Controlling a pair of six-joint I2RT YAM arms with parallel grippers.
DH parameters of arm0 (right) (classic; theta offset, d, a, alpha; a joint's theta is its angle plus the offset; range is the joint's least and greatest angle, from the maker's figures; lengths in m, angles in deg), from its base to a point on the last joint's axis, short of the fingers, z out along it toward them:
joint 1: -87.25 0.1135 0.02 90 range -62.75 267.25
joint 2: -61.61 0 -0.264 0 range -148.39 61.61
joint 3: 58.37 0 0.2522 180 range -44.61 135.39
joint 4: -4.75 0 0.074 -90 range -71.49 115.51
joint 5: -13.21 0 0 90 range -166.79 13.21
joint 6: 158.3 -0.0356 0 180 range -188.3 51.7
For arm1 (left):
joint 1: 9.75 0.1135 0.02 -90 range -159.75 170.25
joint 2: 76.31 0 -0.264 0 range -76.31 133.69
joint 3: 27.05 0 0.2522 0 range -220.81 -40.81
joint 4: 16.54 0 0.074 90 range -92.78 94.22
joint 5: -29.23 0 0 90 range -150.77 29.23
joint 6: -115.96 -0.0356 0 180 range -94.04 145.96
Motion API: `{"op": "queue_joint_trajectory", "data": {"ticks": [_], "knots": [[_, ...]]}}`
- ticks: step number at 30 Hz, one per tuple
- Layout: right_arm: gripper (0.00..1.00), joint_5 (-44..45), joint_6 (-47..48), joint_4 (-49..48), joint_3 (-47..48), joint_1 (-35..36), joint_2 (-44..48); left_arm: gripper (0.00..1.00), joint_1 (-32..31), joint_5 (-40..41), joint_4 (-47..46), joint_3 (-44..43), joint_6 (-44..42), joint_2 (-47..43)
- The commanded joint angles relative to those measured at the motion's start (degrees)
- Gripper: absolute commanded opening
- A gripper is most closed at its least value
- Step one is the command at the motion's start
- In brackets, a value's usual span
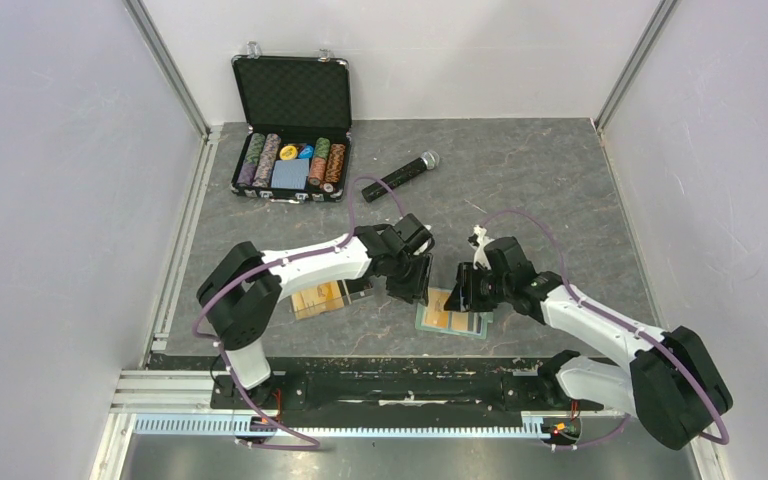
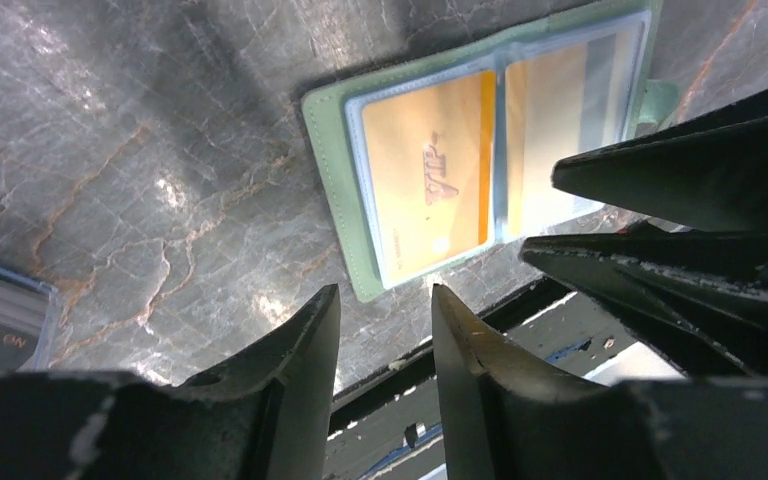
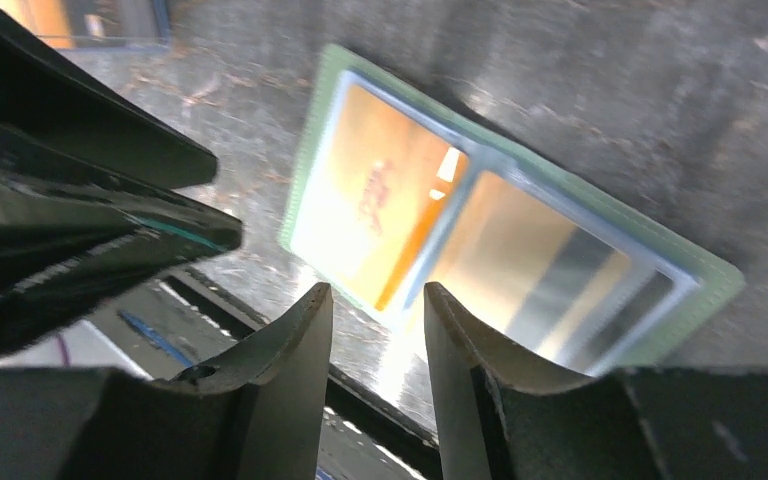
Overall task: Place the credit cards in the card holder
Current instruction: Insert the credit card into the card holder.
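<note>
The sage-green card holder (image 1: 438,322) lies open near the table's front edge. In the left wrist view the card holder (image 2: 328,165) shows an orange credit card (image 2: 425,185) in one clear sleeve and a paler card (image 2: 560,120) in the other. The right wrist view shows the same card holder (image 3: 305,190), orange card (image 3: 380,205) and gold-tan card (image 3: 535,270). My left gripper (image 1: 415,290) (image 2: 385,292) hangs open and empty over the holder's left edge. My right gripper (image 1: 460,293) (image 3: 375,290) is open and empty just right of it. More cards (image 1: 318,298) lie to the left.
A clear tray (image 1: 359,294) holds the spare cards by the left arm. At the back left stands an open poker chip case (image 1: 290,130), and a microphone (image 1: 400,178) lies beside it. The black front rail (image 1: 400,385) runs just below the holder. The two grippers are close together.
</note>
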Motion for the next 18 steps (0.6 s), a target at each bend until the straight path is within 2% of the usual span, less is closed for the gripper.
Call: {"op": "queue_joint_trajectory", "data": {"ticks": [1, 10, 18], "knots": [[0.41, 5.8, 5.1, 6.6, 1.4, -1.1, 0.5, 0.46, 1.9, -4.6, -7.4, 3.7, 4.0, -1.1], [0.4, 13.6, 10.7, 16.0, 1.2, -5.0, 4.0, 0.5, 3.0, -7.1, -10.6, 5.3, 4.0, 3.0], [0.39, 10.5, 11.3, 12.2, -5.6, -7.0, 4.8, 0.5, 3.0, -8.6, -12.7, 5.1, 4.7, 6.4]]}}
